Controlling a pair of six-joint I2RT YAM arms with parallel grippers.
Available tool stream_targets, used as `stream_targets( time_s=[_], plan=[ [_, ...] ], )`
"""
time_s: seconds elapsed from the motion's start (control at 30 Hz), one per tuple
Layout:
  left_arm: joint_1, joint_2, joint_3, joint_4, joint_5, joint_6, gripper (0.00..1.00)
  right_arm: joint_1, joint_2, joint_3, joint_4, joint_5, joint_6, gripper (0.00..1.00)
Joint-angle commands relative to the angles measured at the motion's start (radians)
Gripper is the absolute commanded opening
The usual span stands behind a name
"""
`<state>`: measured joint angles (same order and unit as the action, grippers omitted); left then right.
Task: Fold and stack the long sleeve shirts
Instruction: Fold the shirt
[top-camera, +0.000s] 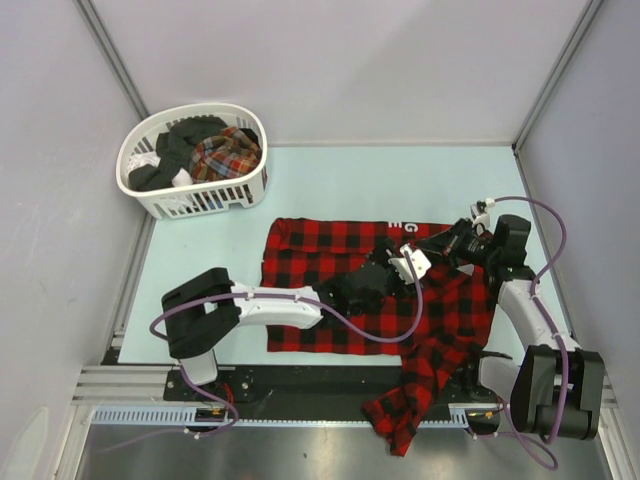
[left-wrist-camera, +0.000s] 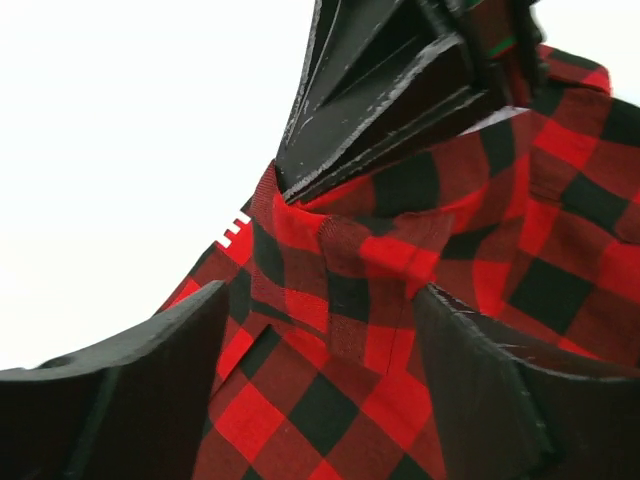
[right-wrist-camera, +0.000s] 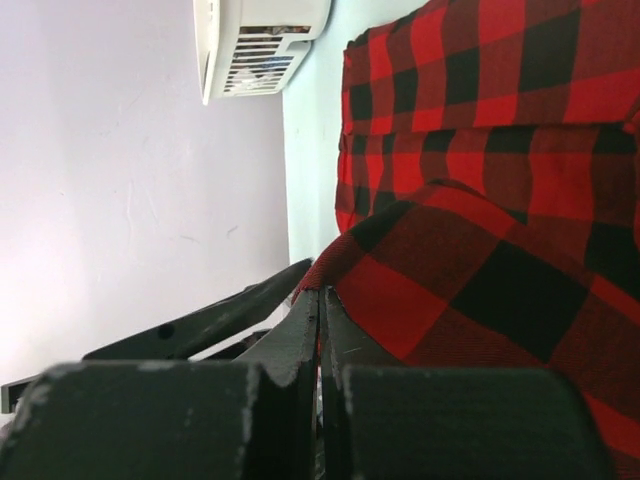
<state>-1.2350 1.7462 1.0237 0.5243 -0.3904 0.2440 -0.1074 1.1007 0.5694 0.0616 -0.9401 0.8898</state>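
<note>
The red-and-black shirt (top-camera: 310, 255) lies spread across the middle of the table (top-camera: 330, 180), one part trailing off the near edge at the lower right of the frame. The right fingers (right-wrist-camera: 290, 345) are pinched tight on a fold near its centre. The left fingers (left-wrist-camera: 150, 380) stand wide on either side of that fold, seemingly not pressing it. A finer plaid shirt (top-camera: 228, 155) sits in the white basket (top-camera: 190, 205), upper left.

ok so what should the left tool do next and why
Probably close the left tool on the fold of the red-and-black shirt between its open fingers. The right tool pinches that cloth just beyond, so a second grip should help carry the fold over.
</note>
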Motion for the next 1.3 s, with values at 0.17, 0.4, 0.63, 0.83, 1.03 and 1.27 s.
stream_targets(
  time_s=[0.17, 0.4, 0.63, 0.83, 1.03, 1.27],
  plan=[
    [0.045, 0.021, 0.036, 0.016, -0.033, -0.071, 0.65, -0.020, -0.068, -0.026, 0.044, -0.039, 0.064, 0.00],
    [0.057, 0.006, 0.012, 0.020, -0.018, -0.065, 0.52, -0.021, -0.068, -0.026, 0.067, -0.039, 0.093, 0.00],
    [-0.017, -0.037, -0.082, 0.094, 0.025, 0.011, 0.89, -0.018, -0.026, -0.028, 0.170, -0.020, 0.210, 0.00],
    [-0.047, 0.055, -0.019, 0.180, -0.119, 0.076, 0.99, -0.015, -0.028, -0.031, 0.215, -0.022, 0.288, 0.00],
    [-0.014, 0.099, 0.003, 0.316, -0.237, 0.169, 0.89, -0.025, -0.062, -0.042, 0.162, -0.042, 0.293, 0.00],
    [0.009, 0.038, -0.054, 0.307, -0.173, 0.181, 0.47, -0.021, -0.093, -0.048, 0.146, -0.051, 0.308, 0.00]
  ],
)
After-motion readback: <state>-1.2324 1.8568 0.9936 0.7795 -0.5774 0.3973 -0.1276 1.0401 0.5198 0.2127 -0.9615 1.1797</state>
